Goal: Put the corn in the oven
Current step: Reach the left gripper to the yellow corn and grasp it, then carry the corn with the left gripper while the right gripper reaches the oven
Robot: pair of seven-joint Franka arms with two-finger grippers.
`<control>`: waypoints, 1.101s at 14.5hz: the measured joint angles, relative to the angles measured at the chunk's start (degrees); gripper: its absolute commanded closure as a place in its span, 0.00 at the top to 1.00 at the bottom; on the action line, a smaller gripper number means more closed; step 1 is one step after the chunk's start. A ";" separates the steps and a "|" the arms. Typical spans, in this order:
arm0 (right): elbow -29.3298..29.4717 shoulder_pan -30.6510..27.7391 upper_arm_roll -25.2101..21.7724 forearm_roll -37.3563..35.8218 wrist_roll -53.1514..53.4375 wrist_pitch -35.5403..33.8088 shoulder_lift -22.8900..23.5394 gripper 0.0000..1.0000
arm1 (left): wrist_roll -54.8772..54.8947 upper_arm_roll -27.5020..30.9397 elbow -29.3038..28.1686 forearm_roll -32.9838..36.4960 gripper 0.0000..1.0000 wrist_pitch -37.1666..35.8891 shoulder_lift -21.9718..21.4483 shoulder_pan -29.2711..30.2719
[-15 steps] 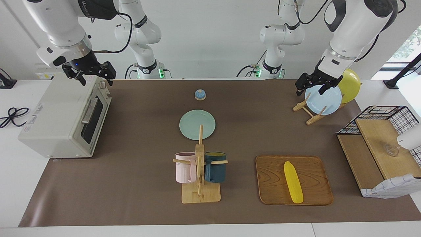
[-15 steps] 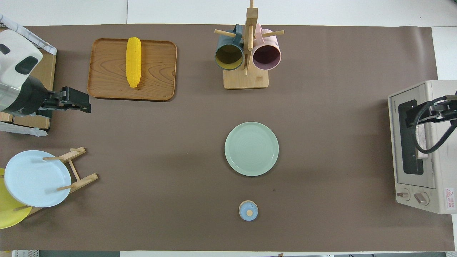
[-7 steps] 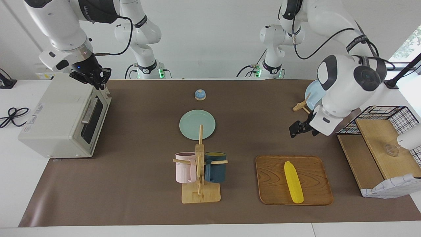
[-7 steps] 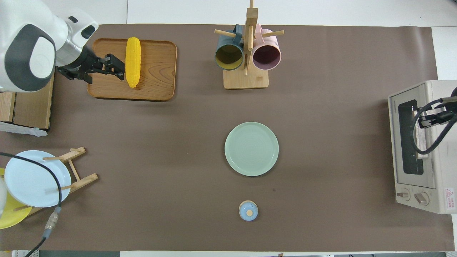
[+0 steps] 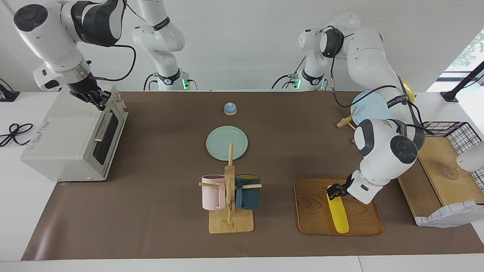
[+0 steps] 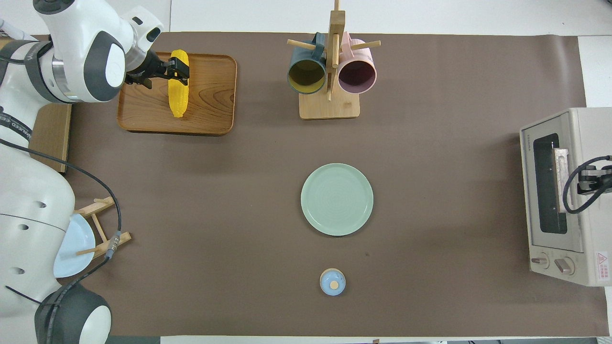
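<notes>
The corn [image 5: 336,212] lies crosswise on the wooden tray [image 5: 314,219], not yet lifted. The left gripper [image 5: 334,190] is still above the cob, around its middle, its fingers spread on either side of it and not closed on anything. The oven [image 5: 72,138] stands well apart from the tray, at the right arm's end of the table, with its dark glass door shut. The right gripper [image 5: 94,99] is clenched over the oven's top front edge, above the door handle [image 5: 102,127], holding nothing I can make out. By my reading, the task has barely begun: grasping, door opening, carrying and placing all remain.
</notes>
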 measured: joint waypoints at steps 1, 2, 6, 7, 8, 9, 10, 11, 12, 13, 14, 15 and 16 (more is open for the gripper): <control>-2.29 0.21 0.12 0.00 0.00 1.91 -1.01 0.00 | 0.10 -0.01 0.14 0.01 1.00 1.07 1.27 -0.22; -4.12 0.34 0.35 0.00 0.00 3.90 -1.55 0.00 | 0.12 0.00 0.39 0.14 1.00 2.35 2.73 -0.45; -8.45 0.18 0.41 -1.75 -4.81 9.63 -0.29 0.00 | 0.47 0.01 1.85 0.41 1.00 5.03 5.53 -0.73; -8.48 0.11 0.28 -2.13 -6.59 9.97 0.13 0.00 | 0.49 0.01 2.09 0.42 1.00 5.06 5.53 -0.73; -8.48 -0.04 0.23 -2.70 -8.43 10.03 0.33 0.00 | 0.50 0.02 2.26 0.44 0.97 5.06 5.53 -0.73; -8.48 -0.34 0.22 -3.36 -9.68 10.03 0.35 0.00 | 0.51 0.03 2.28 0.44 0.84 5.06 5.55 -0.73; -8.48 -0.59 0.20 -3.68 -10.44 10.03 0.35 0.00 | 0.55 0.03 2.28 0.45 0.55 5.06 5.58 -0.73; -8.48 -0.65 0.13 -3.81 -10.97 10.03 0.35 0.00 | 0.55 0.03 2.28 0.45 0.26 5.06 5.58 -0.73; -8.47 -0.65 0.12 -4.00 -11.71 10.03 0.35 0.00 | 0.56 0.06 2.28 0.45 0.00 5.06 5.59 -0.73; -8.47 -0.70 0.12 -4.27 -12.46 10.03 0.35 0.00 | 0.56 0.14 2.28 0.45 0.00 5.03 5.59 -0.72; -8.47 -0.98 0.12 -4.53 -12.98 10.03 0.35 0.00 | 0.61 0.20 2.28 0.46 0.00 4.95 5.60 -0.69; -8.47 -1.39 0.12 -4.56 -13.21 10.04 0.35 0.00 | 0.65 0.20 2.29 0.46 0.00 4.73 5.61 -0.69; -8.47 -1.56 0.12 -4.55 -13.31 10.05 0.35 0.00 | 0.65 0.18 2.45 0.46 0.00 4.19 5.60 -0.70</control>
